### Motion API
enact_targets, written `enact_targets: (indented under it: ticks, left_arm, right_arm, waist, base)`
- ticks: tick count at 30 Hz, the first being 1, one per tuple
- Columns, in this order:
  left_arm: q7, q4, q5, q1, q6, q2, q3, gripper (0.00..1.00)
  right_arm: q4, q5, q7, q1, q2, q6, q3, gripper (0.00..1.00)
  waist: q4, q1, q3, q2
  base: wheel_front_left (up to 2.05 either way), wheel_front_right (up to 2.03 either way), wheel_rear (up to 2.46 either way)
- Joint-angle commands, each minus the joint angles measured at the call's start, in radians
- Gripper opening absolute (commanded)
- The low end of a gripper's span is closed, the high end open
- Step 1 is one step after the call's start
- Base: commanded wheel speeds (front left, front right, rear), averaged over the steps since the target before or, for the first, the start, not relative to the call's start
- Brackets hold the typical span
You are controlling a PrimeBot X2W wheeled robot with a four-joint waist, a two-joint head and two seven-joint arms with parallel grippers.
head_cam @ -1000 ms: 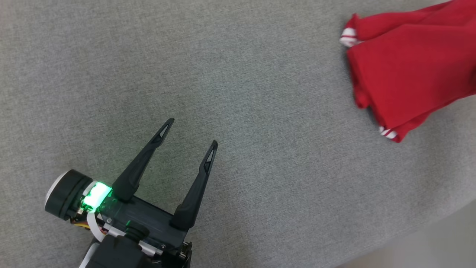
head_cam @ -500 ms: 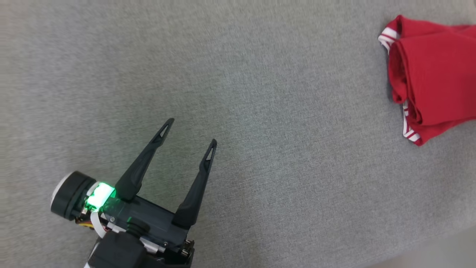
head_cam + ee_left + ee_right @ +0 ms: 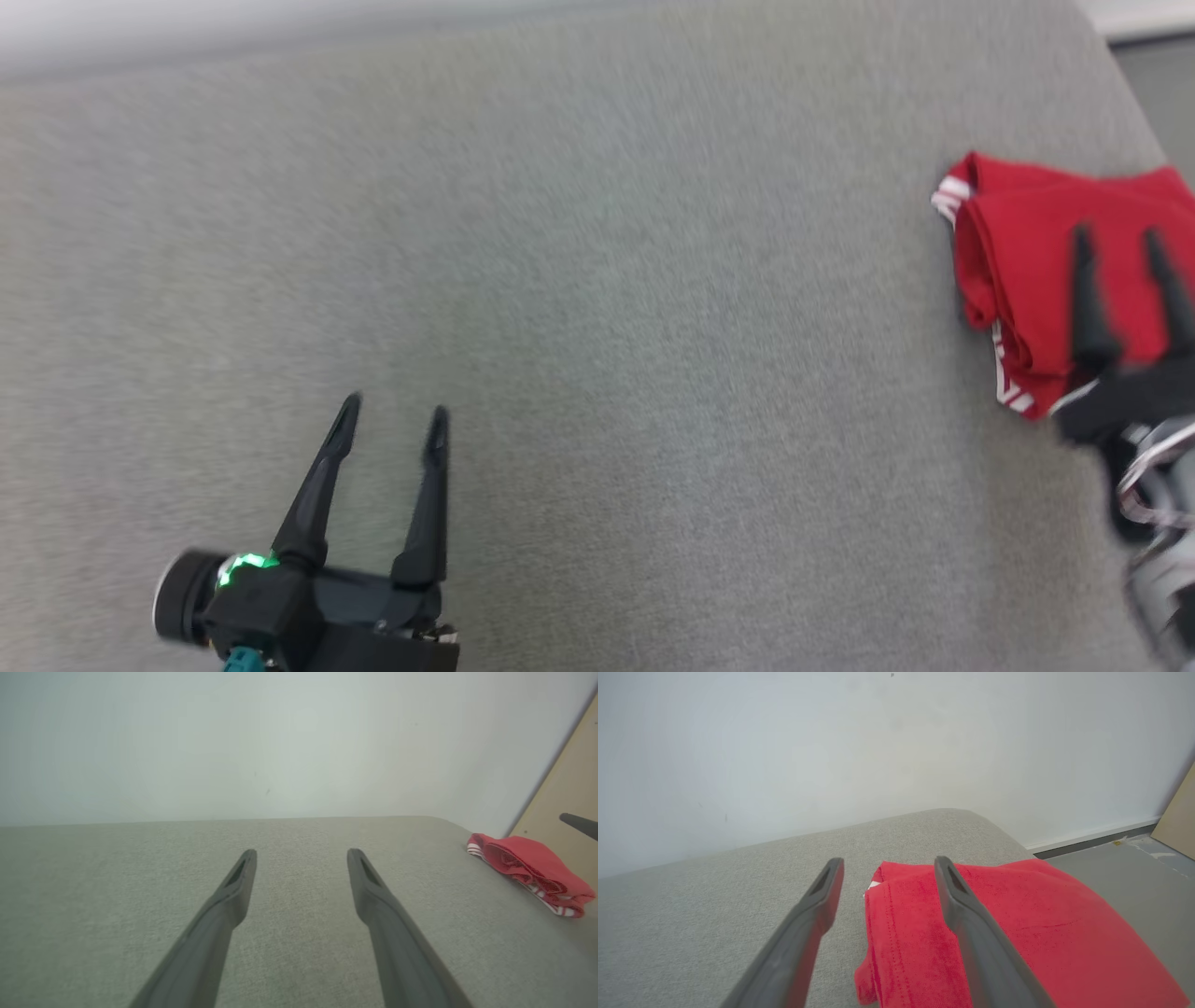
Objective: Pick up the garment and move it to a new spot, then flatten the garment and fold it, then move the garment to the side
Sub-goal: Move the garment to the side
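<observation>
We work over a wide grey cloth-covered surface (image 3: 560, 280), with a pale wall (image 3: 784, 742) behind it and grey floor (image 3: 1111, 868) beyond its rounded corner. The red garment (image 3: 1018, 271) lies on our right side of that surface, close to the corner and the edge, well apart from the middle. It sits as a compact, layered bundle rather than spread out, so we judge the flattening and folding done and the move to the side as good as made.

Our right gripper (image 3: 1118, 233) hangs over the bundle, its two fingers spread wide with nothing between them; in the right wrist view they straddle the bundle's near-left edge, and we cannot tell whether the tips touch the cloth. Our left gripper (image 3: 393, 409) is on the move well away on our left over the surface, its fingers likewise wide apart and empty. The white-striped trim (image 3: 1010, 383) peeks out along the bundle's lower edge, a little untidy. What remains, as we read it, is at most drawing the right arm clear, and perhaps squaring the stack.
</observation>
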Motion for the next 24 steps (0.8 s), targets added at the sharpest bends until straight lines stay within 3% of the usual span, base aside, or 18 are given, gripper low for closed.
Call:
enact_targets:
  ticks: [1, 14, 24]
  left_arm:
    - [-0.007, 0.025, -0.010, 0.025, 0.006, -0.006, 0.008, 1.00]
    - [-0.028, 0.157, -0.033, 0.116, 0.060, -0.042, 0.094, 1.00]
    - [-0.028, 0.110, 0.027, 0.215, 0.028, -0.066, 0.168, 1.00]
  right_arm:
    - [-0.018, -0.027, -0.001, 0.047, 0.028, -0.002, 0.004, 1.00]
    - [-0.175, -0.220, -0.001, 0.268, 0.166, -0.002, 0.065, 1.00]
    - [-0.373, -0.369, -0.001, 0.398, 0.226, -0.002, 0.000, 1.00]
  waist:
    - [0.065, 0.0002, -0.115, 0.0002]
    - [0.108, 0.0002, -0.314, 0.0002]
    - [0.131, 0.0002, -0.385, 0.0002]
  base:
    - [0.00, 0.00, 0.00]
    - [0.00, 0.00, 0.00]
    - [0.00, 0.00, 0.00]
